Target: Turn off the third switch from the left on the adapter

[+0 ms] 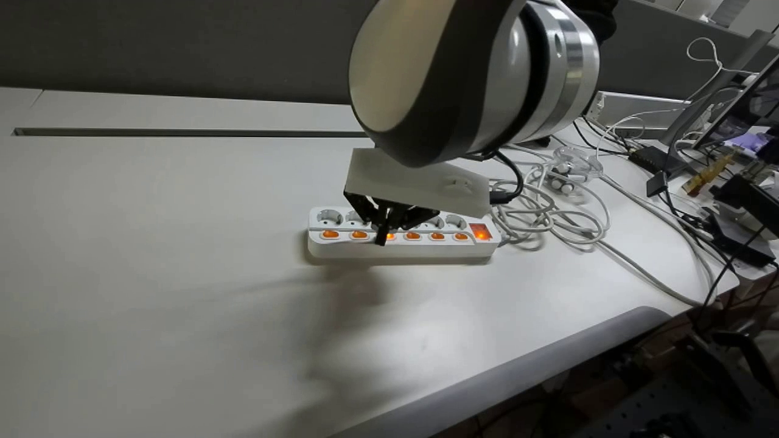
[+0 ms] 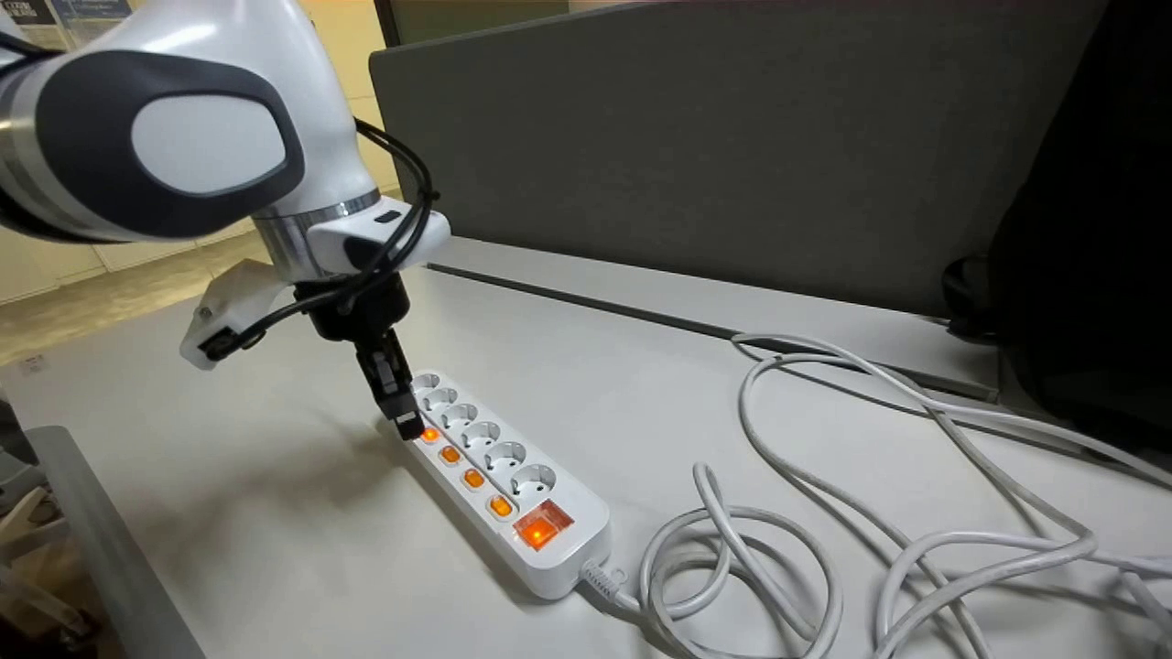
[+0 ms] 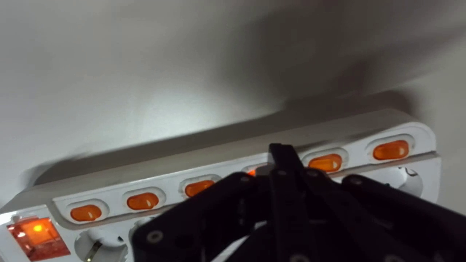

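The adapter is a long white power strip, seen in both exterior views [image 1: 405, 250] [image 2: 467, 503] and along the lower part of the wrist view [image 3: 164, 167]. Its third switch glows bright orange in both exterior views [image 1: 391, 236] [image 2: 430, 435]. In the wrist view the third switch [image 3: 251, 173] is mostly hidden behind the fingers. The neighbouring orange switches look darker. My gripper [image 1: 381, 238] is shut and empty, its fingers together and pointing down. Its tips are right beside the third switch, on the second switch's side [image 2: 409, 426] [image 3: 284, 150]. I cannot tell whether they touch the strip.
A large lit main switch [image 1: 480, 232] sits at the strip's cable end. A tangle of white cables [image 2: 732, 549] lies beyond that end. A dark grey partition [image 2: 732, 156] stands behind the white table [image 1: 182, 274]. A monitor and loose items stand on another side.
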`<state>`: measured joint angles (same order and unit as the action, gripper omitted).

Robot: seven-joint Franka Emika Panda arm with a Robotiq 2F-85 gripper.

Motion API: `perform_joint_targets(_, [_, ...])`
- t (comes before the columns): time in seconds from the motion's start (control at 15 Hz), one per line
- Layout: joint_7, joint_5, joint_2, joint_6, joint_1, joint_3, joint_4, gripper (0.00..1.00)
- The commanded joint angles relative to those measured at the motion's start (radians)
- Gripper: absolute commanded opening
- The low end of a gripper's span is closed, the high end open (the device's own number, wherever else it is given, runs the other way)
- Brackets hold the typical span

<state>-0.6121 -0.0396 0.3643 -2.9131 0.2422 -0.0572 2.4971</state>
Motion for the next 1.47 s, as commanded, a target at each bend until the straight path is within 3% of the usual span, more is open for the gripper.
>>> perform_joint_targets(0.0, [0.105, -0.153, 0.047, 0.040, -0.107, 0.096, -0.044, 0.00])
perform_joint_targets(0.2, [0.124, -0.166, 0.043, 0.065, -0.091, 0.068, -0.054, 0.00])
perform_joint_targets(0.73, [0.041, 0.100, -0.009, 0.167, 0.076, -0.098, -0.058, 0.00])
perform_joint_targets(1.0, [-0.040, 0.239, -0.035, 0.139, 0.145, -0.174, -0.042, 0.00])
perform_joint_targets(1.07, [0.021, 0.190, -0.005, 0.139, 0.090, -0.120, -0.053, 0.01])
perform_joint_targets(1.4, [-0.002, 0.224, -0.011, 0.137, 0.105, -0.134, -0.053, 0.00])
